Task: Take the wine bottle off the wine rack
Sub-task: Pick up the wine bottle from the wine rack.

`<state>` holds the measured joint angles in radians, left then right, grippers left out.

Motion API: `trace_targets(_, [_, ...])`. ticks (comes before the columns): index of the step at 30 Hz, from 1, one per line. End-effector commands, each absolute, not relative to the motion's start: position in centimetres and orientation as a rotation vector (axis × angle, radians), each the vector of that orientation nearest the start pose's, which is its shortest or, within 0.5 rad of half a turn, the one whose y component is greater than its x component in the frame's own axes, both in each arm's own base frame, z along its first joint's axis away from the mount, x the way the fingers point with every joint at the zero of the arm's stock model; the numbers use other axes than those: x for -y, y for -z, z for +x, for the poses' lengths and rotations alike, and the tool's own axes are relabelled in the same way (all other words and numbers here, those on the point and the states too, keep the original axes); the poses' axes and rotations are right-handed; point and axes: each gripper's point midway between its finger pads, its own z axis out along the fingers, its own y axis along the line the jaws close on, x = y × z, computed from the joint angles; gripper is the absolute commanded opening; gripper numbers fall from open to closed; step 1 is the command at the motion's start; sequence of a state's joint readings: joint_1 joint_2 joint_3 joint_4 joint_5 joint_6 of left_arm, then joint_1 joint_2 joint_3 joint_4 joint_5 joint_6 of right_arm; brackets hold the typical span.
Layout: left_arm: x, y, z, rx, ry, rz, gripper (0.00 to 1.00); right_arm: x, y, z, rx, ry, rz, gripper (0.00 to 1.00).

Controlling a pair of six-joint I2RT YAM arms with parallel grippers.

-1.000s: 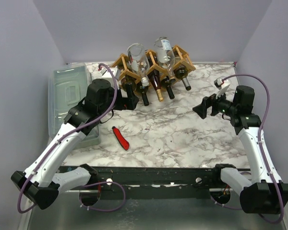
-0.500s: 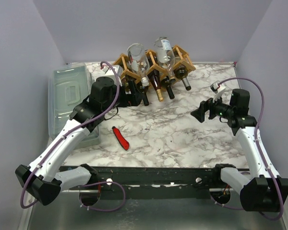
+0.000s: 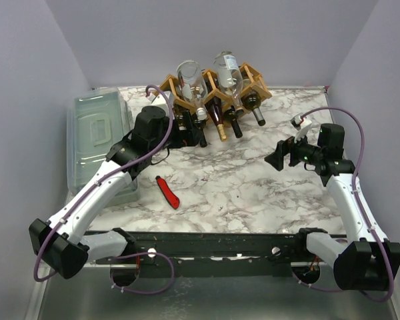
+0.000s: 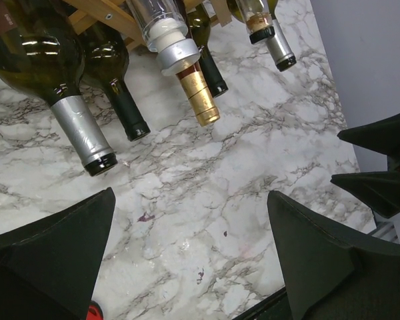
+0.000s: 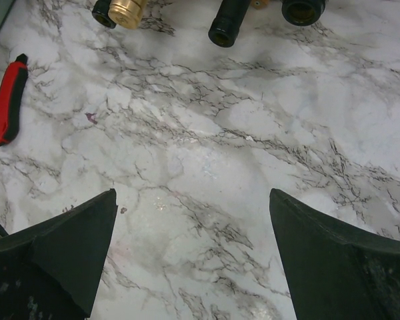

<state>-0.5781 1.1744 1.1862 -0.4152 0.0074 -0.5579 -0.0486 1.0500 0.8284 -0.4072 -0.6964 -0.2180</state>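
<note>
Left arm reached forward, its end effector (image 4: 190,195) spread wide and empty, just short of the tan slatted wine rack (image 3: 256,81) at the far edge of the table (image 3: 247,190). The nearest wine bottle (image 4: 60,93), dark glass with a silver foil neck, lay in the rack, neck outward. Right end effector (image 5: 193,193) hovered at right, spread, empty. Red-black knife (image 3: 167,192) lay on the marble; clear plastic bin (image 3: 97,133) at left.

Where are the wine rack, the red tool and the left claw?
wine rack (image 3: 259,85), top view, on its right-end wooden slat.
red tool (image 3: 167,193), top view, on the middle of its body.
left claw (image 4: 190,193), left wrist view, midway between its open fingertips.
</note>
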Motion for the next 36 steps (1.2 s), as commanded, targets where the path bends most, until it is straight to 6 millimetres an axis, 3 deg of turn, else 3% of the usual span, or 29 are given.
trace_targets(1, [22.8,-30.0,31.6,-2.036,0.716,-0.019,0.99,-8.8,-19.2,29.8,-2.026,-0.568,-0.555,1.0])
trace_targets(19, [21.0,-31.4,37.3,-2.012,0.404,-0.081,0.96,-8.6,-18.9,29.9,-2.04,-0.559,-0.55,1.0])
trace_targets(36, [19.0,-24.8,38.7,-2.086,0.594,-0.173,0.84,-8.6,-18.6,30.0,-2.049,-0.563,-0.556,1.0])
